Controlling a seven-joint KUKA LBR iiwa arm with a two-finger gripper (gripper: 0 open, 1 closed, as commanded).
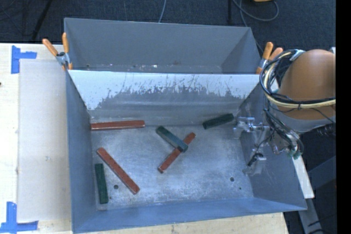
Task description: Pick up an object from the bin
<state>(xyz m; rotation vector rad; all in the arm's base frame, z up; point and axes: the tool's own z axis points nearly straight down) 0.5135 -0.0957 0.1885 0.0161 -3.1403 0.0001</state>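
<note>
the gripper (252, 161) hangs by the right wall of the grey metal bin (164, 93), near 1 dark green bar (218, 121); whether it's open or closed, i can't tell.

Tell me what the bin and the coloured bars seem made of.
Bin: dull grey sheet metal, judging by scratched, scuffed walls. Red-brown bar at back left and dark green bar at front left: matte, straight-edged, evenly coloured; perhaps painted wood or plastic.
</note>
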